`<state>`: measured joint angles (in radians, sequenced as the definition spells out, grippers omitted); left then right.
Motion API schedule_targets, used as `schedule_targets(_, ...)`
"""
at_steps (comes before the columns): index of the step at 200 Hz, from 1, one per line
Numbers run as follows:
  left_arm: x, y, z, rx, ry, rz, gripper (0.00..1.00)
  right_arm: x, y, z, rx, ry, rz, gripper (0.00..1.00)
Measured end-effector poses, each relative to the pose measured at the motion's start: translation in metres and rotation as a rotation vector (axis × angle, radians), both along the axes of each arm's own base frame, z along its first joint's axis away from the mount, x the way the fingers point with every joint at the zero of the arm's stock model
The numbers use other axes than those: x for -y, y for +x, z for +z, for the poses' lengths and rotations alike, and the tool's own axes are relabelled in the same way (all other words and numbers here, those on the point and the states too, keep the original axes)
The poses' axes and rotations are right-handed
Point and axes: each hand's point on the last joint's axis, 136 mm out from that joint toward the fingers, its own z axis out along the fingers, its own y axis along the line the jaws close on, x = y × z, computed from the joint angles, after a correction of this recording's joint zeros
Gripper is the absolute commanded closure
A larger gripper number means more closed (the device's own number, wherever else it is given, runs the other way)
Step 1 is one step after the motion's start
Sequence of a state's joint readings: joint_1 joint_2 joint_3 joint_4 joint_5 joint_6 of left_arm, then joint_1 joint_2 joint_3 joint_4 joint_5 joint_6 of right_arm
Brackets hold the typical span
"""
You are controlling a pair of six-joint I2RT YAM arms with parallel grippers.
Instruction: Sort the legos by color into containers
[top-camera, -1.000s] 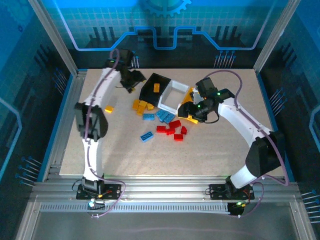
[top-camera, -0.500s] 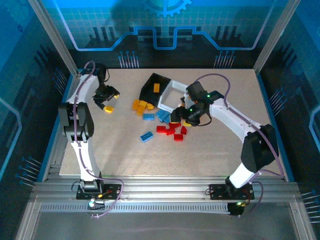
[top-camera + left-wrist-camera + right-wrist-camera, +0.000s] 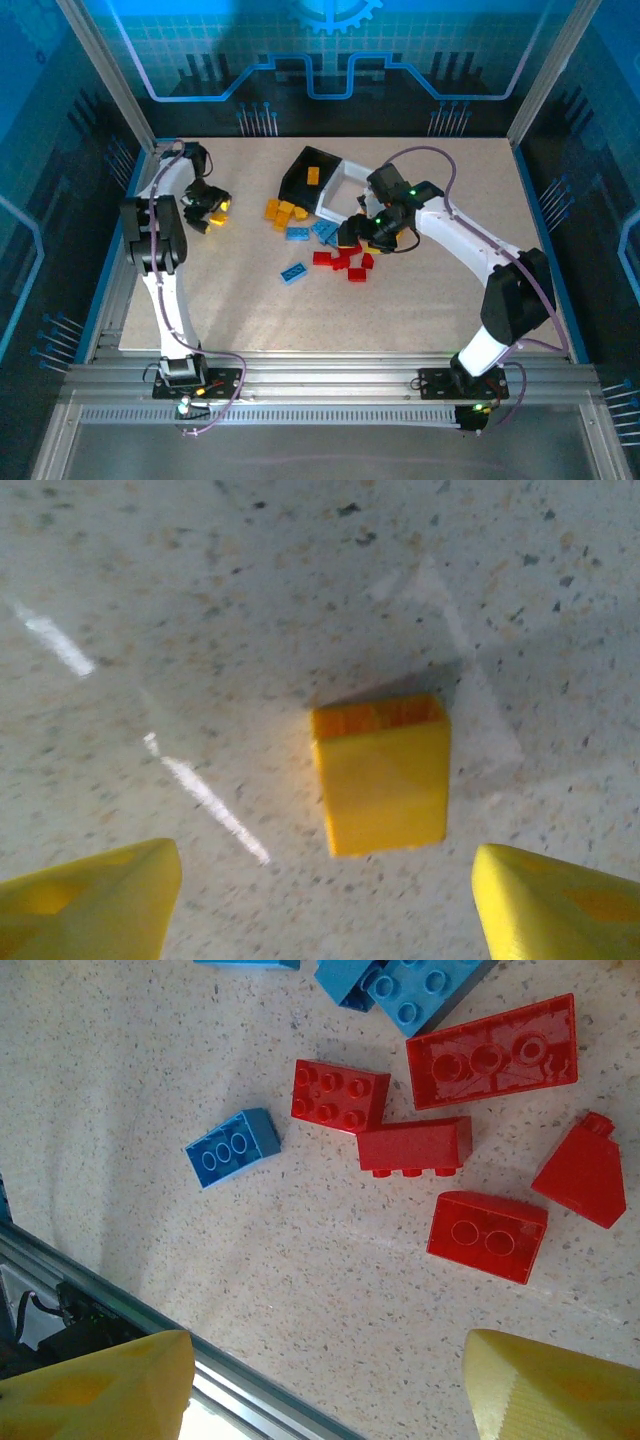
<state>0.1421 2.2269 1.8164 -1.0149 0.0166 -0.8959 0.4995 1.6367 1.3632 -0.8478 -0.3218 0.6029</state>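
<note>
**Both claws open, nothing held**

Left gripper (image 3: 208, 208) near the table's (image 3: 430, 310) left edge, fingers spread wide over a lone yellow brick (image 3: 385, 775). Right gripper (image 3: 352, 232) wide open, empty, above red bricks (image 3: 415, 1147) mid-table. Black bin (image 3: 300, 180) and white bin (image 3: 333, 185) toward the far edge.

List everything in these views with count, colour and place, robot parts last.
red legos: five, red, loose cluster mid-table under the right hand.
blue legos: about four, blue, most near the white bin, one apart nearer the arms.
orange-yellow legos: about six, orange-yellow, a cluster left of the blue ones, one inside the black bin, one at the left hand.
black bin: one, black, upright, far centre.
white bin: one, white, beside the black bin.
table: one, speckled beige.
left hand: open, yellow fingers flanking the lone orange-yellow lego.
right hand: open, above the red legos.
</note>
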Motion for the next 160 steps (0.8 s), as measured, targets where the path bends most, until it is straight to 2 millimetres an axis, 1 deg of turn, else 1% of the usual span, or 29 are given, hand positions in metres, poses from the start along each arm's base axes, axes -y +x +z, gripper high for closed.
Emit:
schedule_targets(31,-0.001,0.012,-0.009,0.0,-0.008,0.014,0.23,0.0,0.0,0.0,-0.003,-0.004,-0.008,0.27)
schedule_targets(76,-0.002,0.032,-0.005,0.04,-0.012,0.021,0.24,-0.001,0.0,-0.003,-0.016,-0.008,-0.02,0.27)
schedule_targets(106,0.0,0.03,-0.015,0.019,-0.025,0.021,0.25,0.0,0.001,-0.01,-0.03,-0.02,-0.022,0.27)
schedule_targets(126,0.0,0.03,-0.016,0.017,-0.025,0.022,0.26,0.0,0.001,-0.015,-0.041,-0.029,-0.025,0.28)
schedule_targets(141,0.0,0.028,-0.017,0.01,-0.025,0.022,0.3,-0.001,0.001,-0.018,-0.047,-0.035,-0.025,0.28)
schedule_targets(160,-0.001,0.026,-0.019,0.003,-0.025,0.034,0.37,-0.003,0.001,-0.019,-0.051,-0.038,-0.021,0.29)
